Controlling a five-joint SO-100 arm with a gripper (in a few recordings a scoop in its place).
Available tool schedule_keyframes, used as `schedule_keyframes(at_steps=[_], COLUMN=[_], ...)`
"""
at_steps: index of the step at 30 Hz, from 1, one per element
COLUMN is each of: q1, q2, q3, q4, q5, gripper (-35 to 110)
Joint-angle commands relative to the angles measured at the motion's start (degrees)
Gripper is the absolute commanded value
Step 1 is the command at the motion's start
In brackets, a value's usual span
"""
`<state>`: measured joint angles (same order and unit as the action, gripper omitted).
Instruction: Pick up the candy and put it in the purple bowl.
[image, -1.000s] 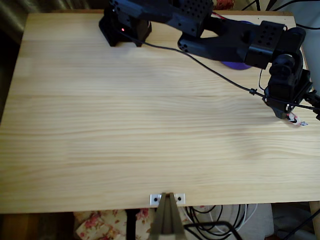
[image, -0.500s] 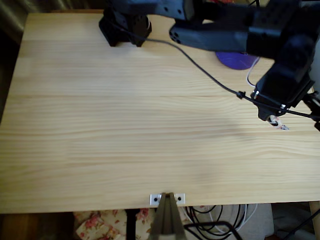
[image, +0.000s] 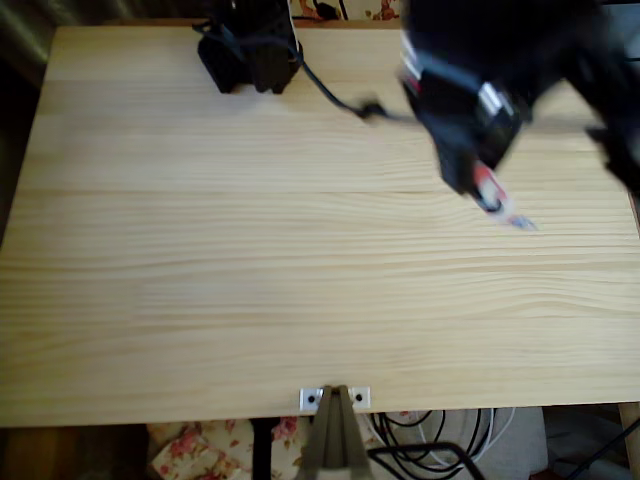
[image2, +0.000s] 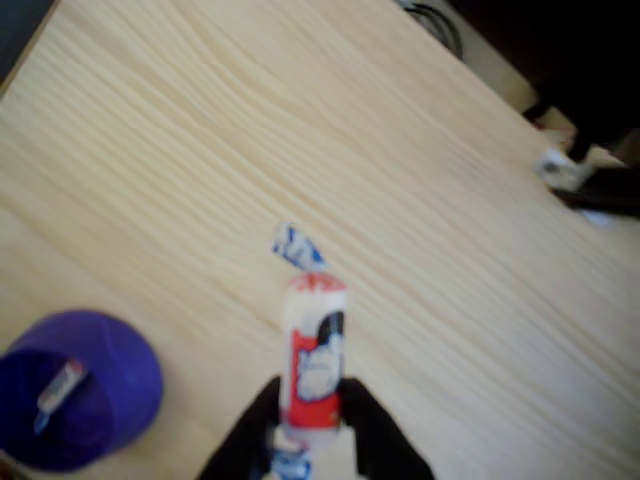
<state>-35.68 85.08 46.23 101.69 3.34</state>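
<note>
My gripper (image2: 310, 415) is shut on the candy (image2: 315, 365), a white wrapper with red and dark marks and a bluish twisted end pointing away from me, held high above the wooden table. In the overhead view the blurred gripper (image: 485, 185) holds the candy (image: 500, 200) over the right part of the table. In the wrist view the purple bowl (image2: 115, 375) sits at lower left on the table, with another wrapped sweet (image2: 58, 388) lying inside it. The arm covers the bowl in the overhead view.
The arm's black base (image: 248, 48) stands at the table's far edge with a cable running right. A metal bracket (image: 335, 398) sits at the near edge. Cables lie on the floor (image: 440, 445) below the table.
The gripper has lifted off the table at the right edge and swung up and left with the candy in it. The arm now hides the bowl from above.
</note>
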Motion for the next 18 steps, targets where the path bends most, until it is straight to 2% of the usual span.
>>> schedule_keyframes(at_steps=[1, 4, 8, 12, 18], q1=[0.53, -1.58, -7.12, -14.5, -24.43], q2=[24.26, 32.26, 48.43, 55.99, 63.81], q3=[12.57, 21.45, 39.02, 51.33, 68.73], q4=[4.66, 3.34, -5.01, -9.84, -24.52], q5=[-0.26, 0.26, 2.9, 9.4, 18.54], gripper=[-1, -1, -1, -1, -1])
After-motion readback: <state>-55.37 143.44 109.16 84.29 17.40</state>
